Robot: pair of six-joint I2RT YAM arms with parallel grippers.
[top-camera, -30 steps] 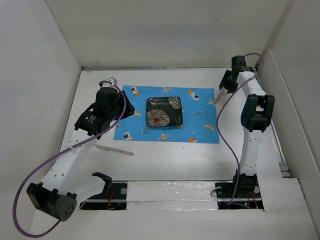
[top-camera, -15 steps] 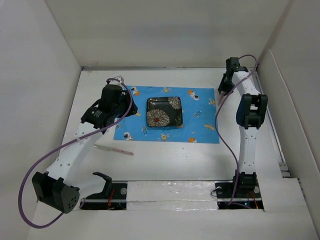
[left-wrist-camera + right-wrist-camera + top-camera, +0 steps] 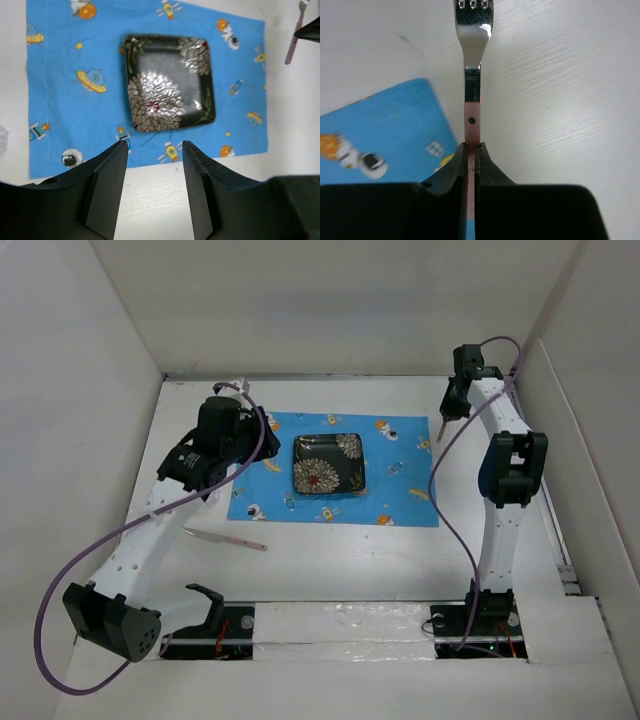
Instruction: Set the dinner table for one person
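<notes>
A black square plate (image 3: pixel 328 463) with white flowers lies on a blue cartoon-print placemat (image 3: pixel 400 490) on the white dinner table (image 3: pixel 340 560). My right gripper (image 3: pixel 471 147) is shut on the pink handle of a fork (image 3: pixel 472 75), whose tines point away over the table beside the placemat's corner (image 3: pixel 385 135). From above, the right gripper (image 3: pixel 447 410) and the fork (image 3: pixel 440 430) sit at the placemat's far right corner. My left gripper (image 3: pixel 152 150) is open and empty, raised above the placemat's left side (image 3: pixel 252 445). A pink-handled knife (image 3: pixel 225 538) lies on the table.
White walls enclose the table on the left, back and right. A purple cable (image 3: pixel 445 510) hangs from the right arm, and another (image 3: pixel 60 600) loops from the left arm. In the left wrist view the plate (image 3: pixel 170 82) is centred and the fork (image 3: pixel 295 30) shows at top right.
My right gripper has closed on the fork's handle and shifted slightly toward the back. My left arm has drawn back and up a little, its jaws still open.
</notes>
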